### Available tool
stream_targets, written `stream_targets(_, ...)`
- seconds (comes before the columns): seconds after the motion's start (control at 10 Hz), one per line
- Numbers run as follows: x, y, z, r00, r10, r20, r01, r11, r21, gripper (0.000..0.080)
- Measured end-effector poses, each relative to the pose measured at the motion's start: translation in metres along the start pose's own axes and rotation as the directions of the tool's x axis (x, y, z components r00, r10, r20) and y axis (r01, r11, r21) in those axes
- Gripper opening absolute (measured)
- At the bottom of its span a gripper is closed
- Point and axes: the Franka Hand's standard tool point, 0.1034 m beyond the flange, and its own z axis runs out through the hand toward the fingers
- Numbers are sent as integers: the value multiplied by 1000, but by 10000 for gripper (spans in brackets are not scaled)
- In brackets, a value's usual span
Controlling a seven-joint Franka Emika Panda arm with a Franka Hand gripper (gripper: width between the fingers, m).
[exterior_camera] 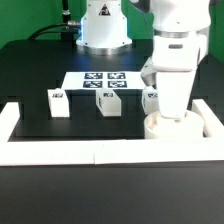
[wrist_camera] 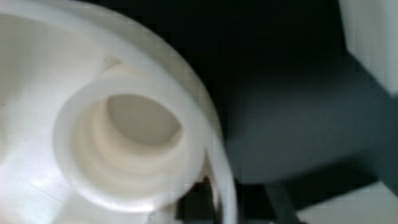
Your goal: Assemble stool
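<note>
We are seeing the claw (exterior_camera: 170, 114) low over the round white plastic seat (exterior_camera: 160, 129), and its jaws are nearly closed; three white rectangular leg blocks (exterior_camera: 107, 102) are seemingly waiting unattached.

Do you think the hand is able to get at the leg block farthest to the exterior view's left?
Probably yes: that leg block stands by itself, with nothing above or against it. The hand is down at the seat and would need to lift first.

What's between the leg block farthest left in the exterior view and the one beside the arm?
The middle leg block, standing apart from both; the exterior view shows it.
</note>
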Motion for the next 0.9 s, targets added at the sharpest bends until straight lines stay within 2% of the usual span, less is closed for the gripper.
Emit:
stream_targets(0.1,7,-2,1,1000,-3,-3,3,1000,4,44)
stream_targets(0.4,6,-2,3,1000,10,2,-11,1000,12,44)
stream_targets(0.5,6,-2,3,1000,11,2,-11,1000,12,152)
stream_targets(0.6,6,-2,3,1000,11,2,-11,1000,12,307)
stream_targets(0.7,6,-2,3,1000,11,2,-11,1000,12,307)
stream_targets(0.9,6,-2,3,1000,11,2,-11,1000,12,572)
